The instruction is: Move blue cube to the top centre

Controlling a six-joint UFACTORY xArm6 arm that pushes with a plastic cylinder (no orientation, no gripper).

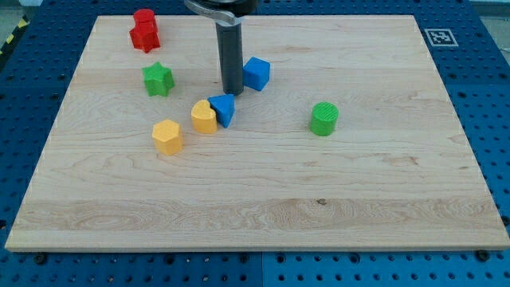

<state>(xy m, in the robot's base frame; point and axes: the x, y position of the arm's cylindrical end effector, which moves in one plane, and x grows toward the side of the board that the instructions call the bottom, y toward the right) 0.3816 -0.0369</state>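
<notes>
The blue cube sits on the wooden board a little above the middle, just right of centre. My tip is at the end of the dark rod, just left of the blue cube and slightly lower, close to it. Whether it touches the cube I cannot tell. A blue triangular block lies just below the tip, touching a yellow block.
A red block stands at the top left. A green star block is left of the tip. A yellow hexagonal block lies lower left. A green cylinder is to the right. A marker tag is at the top right corner.
</notes>
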